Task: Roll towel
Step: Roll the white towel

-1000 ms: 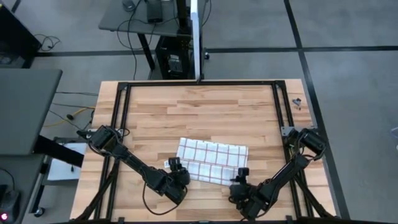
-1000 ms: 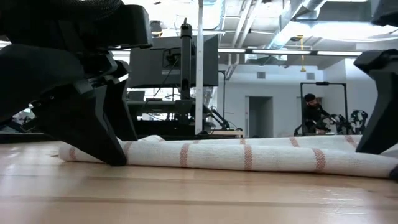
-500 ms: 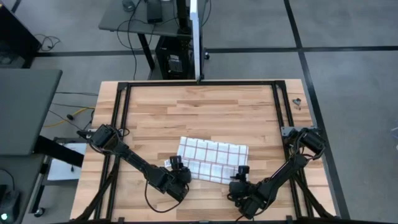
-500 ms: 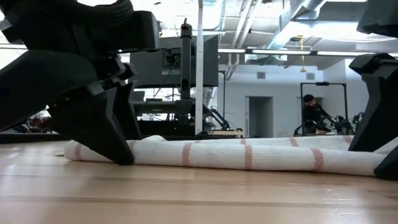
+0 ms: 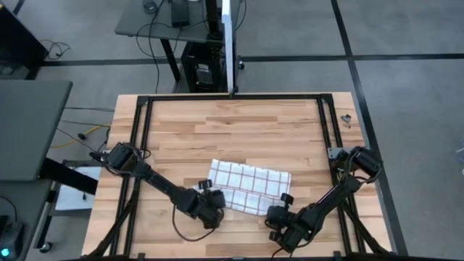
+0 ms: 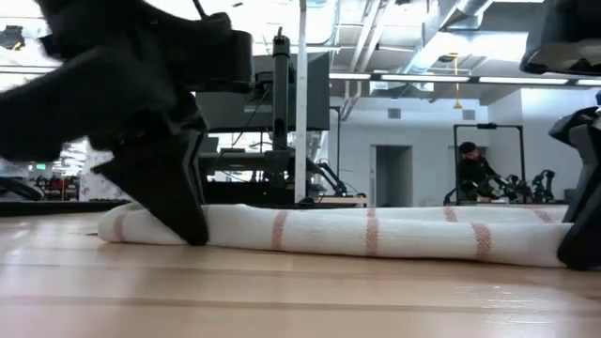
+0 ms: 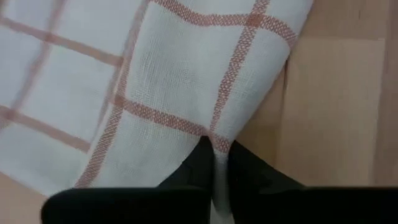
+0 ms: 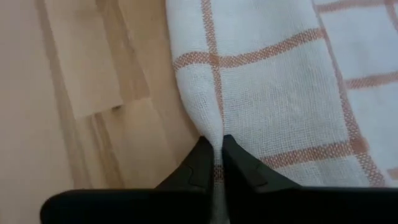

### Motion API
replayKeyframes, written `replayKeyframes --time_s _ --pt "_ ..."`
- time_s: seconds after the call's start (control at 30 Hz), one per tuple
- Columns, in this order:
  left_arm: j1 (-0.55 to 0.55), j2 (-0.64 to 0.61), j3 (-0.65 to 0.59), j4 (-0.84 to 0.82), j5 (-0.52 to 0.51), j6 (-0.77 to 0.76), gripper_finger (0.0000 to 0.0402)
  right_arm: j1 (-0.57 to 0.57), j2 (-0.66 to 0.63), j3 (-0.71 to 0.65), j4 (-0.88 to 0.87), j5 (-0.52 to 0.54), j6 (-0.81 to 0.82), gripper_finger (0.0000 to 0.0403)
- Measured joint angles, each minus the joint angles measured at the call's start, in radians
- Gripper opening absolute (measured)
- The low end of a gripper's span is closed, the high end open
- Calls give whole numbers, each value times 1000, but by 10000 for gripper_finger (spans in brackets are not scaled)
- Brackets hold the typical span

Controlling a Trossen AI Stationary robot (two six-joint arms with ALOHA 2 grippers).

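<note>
At the table's near edge, the towel (image 5: 249,187) lay long axis left-right. The left gripper (image 5: 210,204) pinched its near-left corner, the right gripper (image 5: 282,205) its near-right; the roll had to run far.

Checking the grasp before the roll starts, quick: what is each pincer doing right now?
Left pincer: closed, pinching the near edge of the towel at its left corner.
Right pincer: closed, pinching the towel's near edge at its right corner.
</note>
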Motion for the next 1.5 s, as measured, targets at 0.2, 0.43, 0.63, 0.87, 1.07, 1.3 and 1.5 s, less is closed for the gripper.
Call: replayKeyframes --time_s 0.2,0.43,0.63,0.87,1.07,1.3,1.5 --pt "17 -40 -4 70 417 -26 2 1 -89 -38 159 -190 -8 3" --pt "26 -123 -3 81 508 -51 1 -9 -143 -106 445 -402 -11 2" --pt "91 -174 0 47 678 -13 0 -43 -236 -193 572 -497 30 1" --pt "194 -146 -1 20 710 136 0 -112 -371 -395 738 -538 87 0" --pt "284 -122 -3 4 693 217 0 -157 -389 -495 767 -553 101 0" --pt "318 -64 -3 0 655 267 0 -181 -360 -529 773 -558 107 0" --pt "304 -30 -2 11 625 246 4 -195 -345 -532 749 -556 102 1"
